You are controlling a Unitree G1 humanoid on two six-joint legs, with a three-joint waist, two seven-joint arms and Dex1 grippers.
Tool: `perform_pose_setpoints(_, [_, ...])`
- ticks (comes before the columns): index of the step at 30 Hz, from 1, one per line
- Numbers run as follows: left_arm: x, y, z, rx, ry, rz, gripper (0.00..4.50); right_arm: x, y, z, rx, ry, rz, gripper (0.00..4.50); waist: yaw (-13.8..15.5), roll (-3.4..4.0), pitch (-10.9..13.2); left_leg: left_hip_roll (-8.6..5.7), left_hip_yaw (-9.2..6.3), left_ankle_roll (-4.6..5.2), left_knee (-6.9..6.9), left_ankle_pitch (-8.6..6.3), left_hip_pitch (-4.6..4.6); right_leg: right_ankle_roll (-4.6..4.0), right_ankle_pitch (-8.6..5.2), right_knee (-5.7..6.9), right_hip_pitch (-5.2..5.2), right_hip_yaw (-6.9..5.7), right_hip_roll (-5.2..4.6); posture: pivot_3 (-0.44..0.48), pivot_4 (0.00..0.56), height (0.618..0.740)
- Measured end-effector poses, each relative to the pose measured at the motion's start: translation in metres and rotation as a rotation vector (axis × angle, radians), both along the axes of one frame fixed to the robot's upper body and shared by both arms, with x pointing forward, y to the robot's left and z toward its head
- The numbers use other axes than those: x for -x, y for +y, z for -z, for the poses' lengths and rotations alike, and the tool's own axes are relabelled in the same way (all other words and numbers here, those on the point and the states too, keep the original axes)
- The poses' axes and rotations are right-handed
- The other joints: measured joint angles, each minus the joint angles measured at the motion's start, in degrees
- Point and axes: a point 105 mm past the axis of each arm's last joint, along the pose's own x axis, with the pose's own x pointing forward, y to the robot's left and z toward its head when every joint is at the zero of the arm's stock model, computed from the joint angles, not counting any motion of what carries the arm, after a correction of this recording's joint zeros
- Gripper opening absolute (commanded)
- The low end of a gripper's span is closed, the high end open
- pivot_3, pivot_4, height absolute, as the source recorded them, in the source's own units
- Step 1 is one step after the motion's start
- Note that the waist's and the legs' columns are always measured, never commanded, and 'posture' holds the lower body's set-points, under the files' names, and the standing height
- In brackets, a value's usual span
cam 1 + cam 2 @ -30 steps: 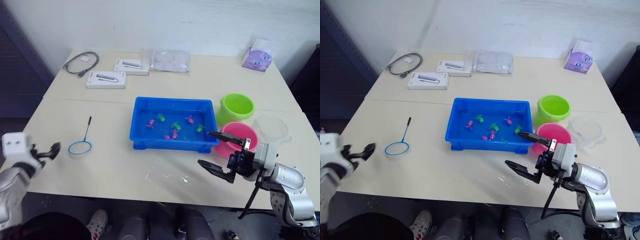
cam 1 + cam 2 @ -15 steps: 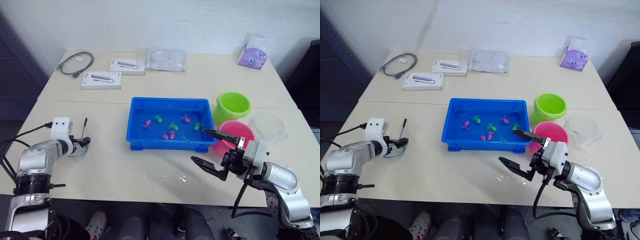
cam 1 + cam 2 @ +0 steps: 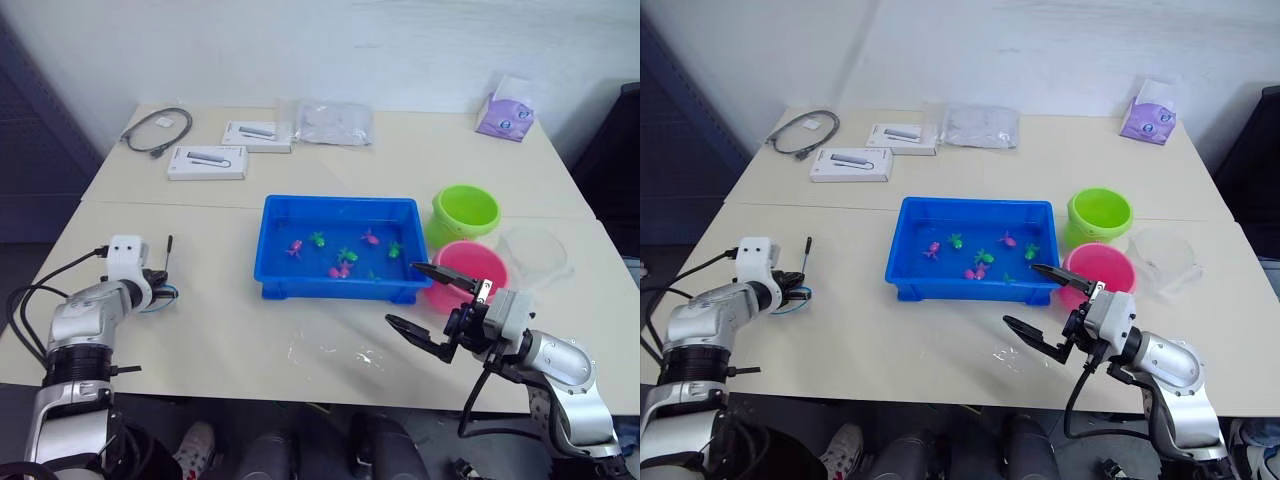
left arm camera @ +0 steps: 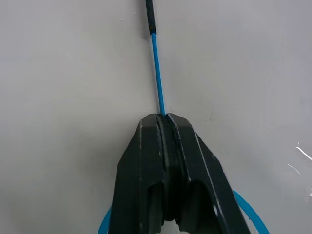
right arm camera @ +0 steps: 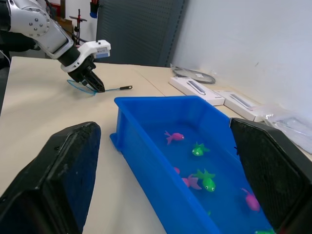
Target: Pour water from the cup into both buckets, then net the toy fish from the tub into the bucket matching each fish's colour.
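Observation:
The blue tub (image 3: 262,250) stands mid-table with water and several tiny fish, pink (image 3: 297,246) and green (image 3: 347,254). Right of it are the lime green bucket (image 3: 466,215), the pink bucket (image 3: 472,270) and the clear cup (image 3: 537,248). The net (image 4: 157,78) lies on the table at the left, its dark handle end pointing away from me. My left gripper (image 3: 165,292) is shut on its thin blue stick, just beyond the hoop (image 5: 78,85). In front of the tub's near right corner, my right gripper (image 3: 402,293) stands wide open with nothing in it.
At the back lie a coiled black cable (image 3: 155,130), two white boxes (image 3: 208,161) (image 3: 258,135), a clear bag (image 3: 335,122) and a purple tissue pack (image 3: 505,115). A wet patch (image 3: 335,352) shines on the table in front of the tub.
My left arm came in from the table's left edge to the net, and its fingers closed on the stick. The right gripper stayed open in place. The camera shifted slightly.

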Motion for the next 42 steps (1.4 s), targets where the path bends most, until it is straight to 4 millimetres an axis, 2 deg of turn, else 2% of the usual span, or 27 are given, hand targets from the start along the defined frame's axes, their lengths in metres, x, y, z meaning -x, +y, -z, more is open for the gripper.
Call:
perform_pose_setpoints(3, [0.005,0.005,-0.003,0.026,-0.016,0.021,0.02,0.000,-0.002,0.001,-0.041,0.053,-0.003,4.50,-0.31,-0.07,0.04,0.00,-0.01,0.00,0.00,0.00,-0.06,0.00,0.00,0.00,-0.01,-0.01,-0.01,0.000,0.150,0.740])
perform_pose_setpoints(8, [0.002,0.004,-0.024,0.030,-0.105,0.100,0.02,-0.001,0.000,-0.013,-0.115,0.078,-0.010,4.50,-0.35,-0.14,0.08,0.00,-0.05,-0.01,-0.01,-0.02,-0.10,0.00,0.00,-0.08,-0.04,-0.03,-0.04,0.000,0.150,0.740])
perform_pose_setpoints(9, [0.004,0.002,-0.028,0.018,-0.123,0.165,0.02,-0.002,0.002,-0.014,-0.099,0.099,-0.024,4.50,-0.34,-0.17,0.13,0.00,-0.05,0.00,-0.01,-0.03,-0.13,0.00,0.00,-0.08,-0.05,-0.04,-0.04,0.000,0.150,0.740])
perform_pose_setpoints(10, [0.006,-0.014,-0.042,-0.027,-0.160,0.364,0.02,-0.004,0.003,-0.015,-0.020,0.141,-0.047,4.50,-0.48,-0.27,0.49,-0.05,0.01,0.02,0.08,-0.02,-0.36,-0.01,0.01,-0.05,-0.27,-0.01,-0.13,0.000,0.150,0.740])
perform_pose_setpoints(11, [0.009,-0.042,-0.068,-0.104,-0.225,0.640,0.02,-0.010,0.002,-0.024,0.079,0.161,-0.051,4.50,-0.57,-0.37,0.58,-0.06,-0.01,-0.05,0.19,0.00,-0.86,-0.10,0.18,-0.04,-0.72,-0.03,-0.21,0.000,0.150,0.740])
perform_pose_setpoints(12, [0.019,-0.074,-0.096,-0.202,-0.281,0.942,0.02,-0.017,0.005,-0.040,0.151,0.154,-0.052,4.50,-0.53,-0.43,0.54,-0.04,-0.09,-0.01,0.41,0.11,-1.27,-0.20,0.31,-0.06,-1.03,-0.10,-0.21,0.000,0.150,0.740])
perform_pose_setpoints(14, [0.033,-0.113,-0.129,-0.319,-0.359,1.281,0.02,-0.019,0.015,-0.066,0.179,0.118,-0.080,4.50,-0.37,-0.21,0.43,-0.01,-0.27,-0.01,0.55,0.14,-1.35,-0.28,0.27,-0.16,-1.00,-0.28,-0.21,0.000,0.150,0.740])
perform_pose_setpoints(16, [0.040,-0.141,-0.147,-0.385,-0.407,1.481,0.02,-0.017,0.028,-0.073,0.187,0.151,-0.142,4.50,-0.21,0.03,0.39,0.01,-0.27,0.00,0.50,0.15,-1.37,-0.31,0.25,-0.19,-0.96,-0.41,-0.09,0.000,0.150,0.740])
perform_pose_setpoints(20, [0.043,-0.171,-0.142,-0.386,-0.416,1.661,0.02,-0.018,0.035,-0.060,0.227,0.259,-0.166,4.50,-0.24,0.02,0.42,0.03,-0.16,0.12,0.75,0.24,-1.90,-0.21,0.30,0.15,-1.28,-0.64,0.17,0.000,0.150,0.740])
perform_pose_setpoints(24, [0.049,-0.186,-0.131,-0.378,-0.392,1.764,0.02,-0.023,0.035,-0.058,0.239,0.307,-0.135,4.50,-0.48,-0.07,0.47,-0.01,-0.07,0.35,0.96,0.22,-1.90,0.01,0.43,0.12,-1.18,-0.87,0.20,0.000,0.150,0.740])
perform_pose_setpoints(26, [0.050,-0.192,-0.133,-0.392,-0.386,1.794,0.02,-0.026,0.039,-0.058,0.238,0.320,-0.124,4.50,-0.37,-0.08,0.48,-0.05,-0.14,0.42,0.99,0.25,-1.90,0.10,0.48,0.06,-1.10,-0.86,0.14,0.000,0.150,0.740])
perform_pose_setpoints(31, [0.051,-0.200,-0.135,-0.406,-0.381,1.814,0.02,-0.028,0.044,-0.056,0.232,0.352,-0.116,4.50,-0.15,-0.07,0.48,-0.07,-0.25,0.46,0.99,0.24,-1.96,0.13,0.50,-0.03,-1.08,-0.74,0.10,0.000,0.150,0.740])
perform_pose_setpoints(36, [0.055,-0.233,-0.126,-0.347,-0.351,1.889,0.02,-0.025,0.060,-0.056,0.257,0.410,-0.156,4.50,0.72,-0.08,0.47,-0.14,-0.25,0.51,1.03,0.27,-1.98,0.18,0.52,-0.02,-1.07,-0.76,0.16,0.000,0.150,0.740])
perform_pose_setpoints(42, [0.051,-0.242,-0.125,-0.327,-0.309,1.864,0.02,-0.022,0.066,-0.047,0.281,0.467,-0.169,4.50,0.82,-0.08,0.48,-0.14,-0.25,0.51,1.03,0.27,-1.99,0.18,0.53,-0.03,-1.07,-0.82,0.24,0.000,0.150,0.740])
